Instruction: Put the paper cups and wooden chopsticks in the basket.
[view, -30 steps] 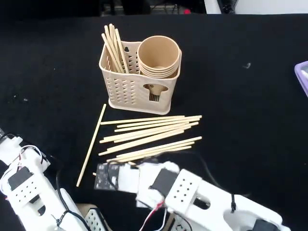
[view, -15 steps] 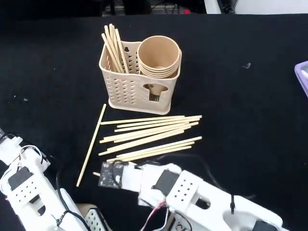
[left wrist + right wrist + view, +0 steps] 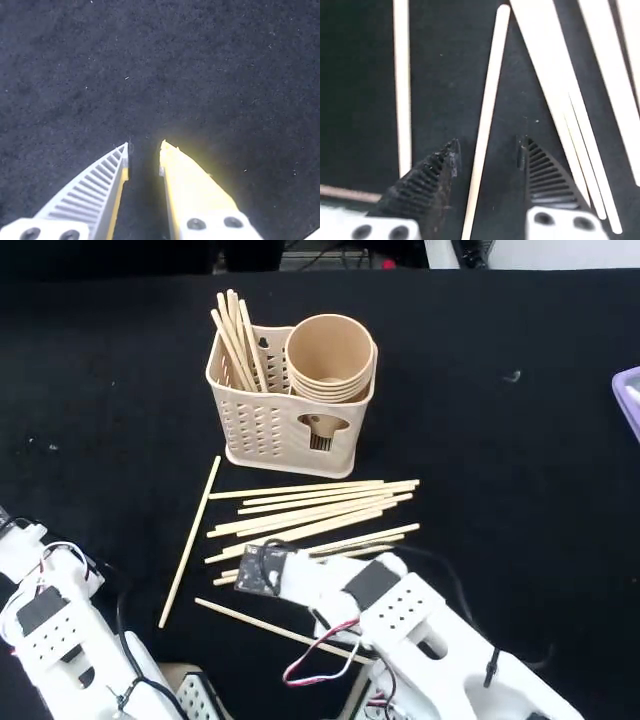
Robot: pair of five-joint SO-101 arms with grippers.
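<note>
1. Right gripper [image 3: 487, 149]: jaws partly closed and pointing down at the black cloth [image 3: 355, 60]. One chopstick [image 3: 489, 100] lies lengthwise in the gap, not pinched (dark cloth shows on both sides of it).
2. Just outside one finger lies a lone stick [image 3: 402, 85]. Outside the other finger lies a tight bundle of sticks [image 3: 555, 95].
3. From the high view, the right gripper [image 3: 262, 570] sits at the near-left end of the loose pile of chopsticks [image 3: 310, 508]. The pile lies flat, the sticks roughly parallel, in front of the basket.
4. There are two strays. A slanted stick [image 3: 192, 540] lies left of the pile. A near stick [image 3: 262, 622] lies on the near side, one end running under the right arm [image 3: 400, 625].
5. The basket [image 3: 262, 430] stands upright beyond the pile. The stacked paper cups [image 3: 330, 350] fill its right compartment. The standing chopsticks [image 3: 237, 335] lean in the left one.
6. Left gripper [image 3: 144, 150]: jaws a narrow slit apart with nothing between them, over bare cloth. The left arm [image 3: 50, 625] is at the near-left corner, well apart from the pile.
7. A purple edge [image 3: 628, 400] shows at the table's right border.
</note>
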